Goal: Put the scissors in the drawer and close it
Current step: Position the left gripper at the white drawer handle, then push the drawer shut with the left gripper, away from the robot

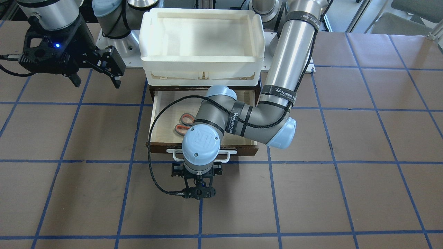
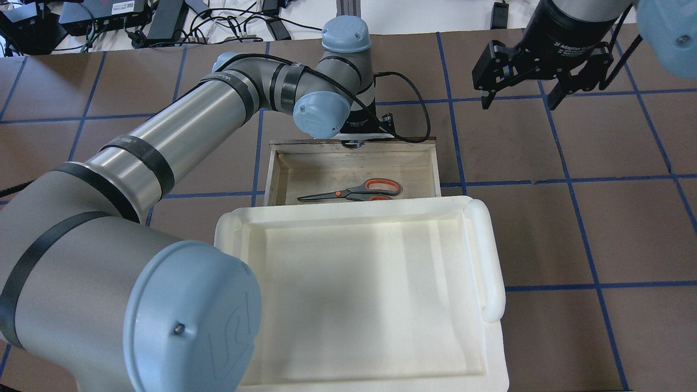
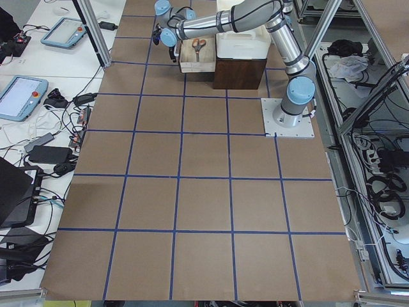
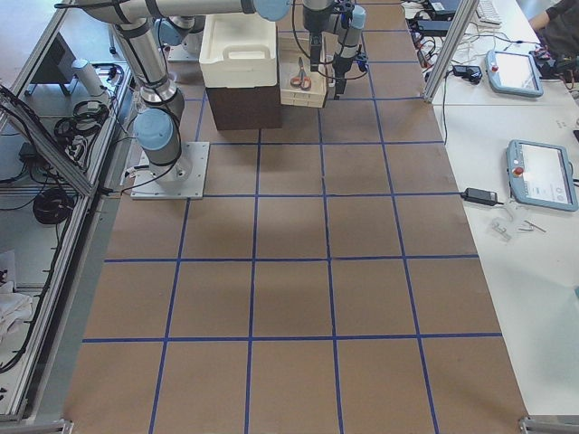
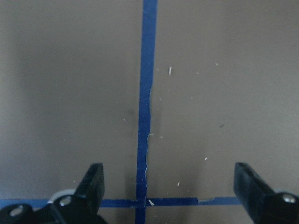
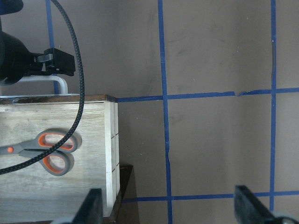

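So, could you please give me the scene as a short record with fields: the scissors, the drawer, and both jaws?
scissors: lying flat inside the drawer, nothing holding them
drawer: pulled out, open
handle: white bar on the drawer front, not gripped
left jaws: open, empty, pointing down at the table in front of the handle
right jaws: open, empty, in the air to the side of the drawer
white tray: on top, above the drawer
step left: close the drawer

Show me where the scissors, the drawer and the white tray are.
scissors (image 2: 351, 192), overhead view, grey neck beside the pivot.
drawer (image 2: 321, 175), overhead view, bare wooden floor.
white tray (image 2: 486, 260), overhead view, rounded right rim.
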{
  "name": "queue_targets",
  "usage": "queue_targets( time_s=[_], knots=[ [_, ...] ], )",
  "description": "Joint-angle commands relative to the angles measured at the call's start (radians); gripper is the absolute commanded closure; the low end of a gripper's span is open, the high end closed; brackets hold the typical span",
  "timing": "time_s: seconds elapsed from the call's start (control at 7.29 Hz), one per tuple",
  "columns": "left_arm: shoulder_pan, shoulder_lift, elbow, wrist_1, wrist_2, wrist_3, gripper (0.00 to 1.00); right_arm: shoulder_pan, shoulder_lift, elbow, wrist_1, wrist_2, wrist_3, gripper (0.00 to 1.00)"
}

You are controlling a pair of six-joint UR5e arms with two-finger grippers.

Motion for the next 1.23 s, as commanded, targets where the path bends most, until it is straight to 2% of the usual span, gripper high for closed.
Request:
queue_targets(
  time_s=[0.0, 1.1],
  knots=[
    [-0.012, 0.006, 0.01, -0.029, -0.002, -0.044, 0.0, 0.0, 0.0, 0.0, 0.001, -0.002, -0.045, 0.0],
    [-0.055, 0.139, -0.007, -0.38, 0.004, -0.148, 0.0, -0.002, 0.0, 0.002, 0.002, -0.001, -0.045, 0.0]
  ],
)
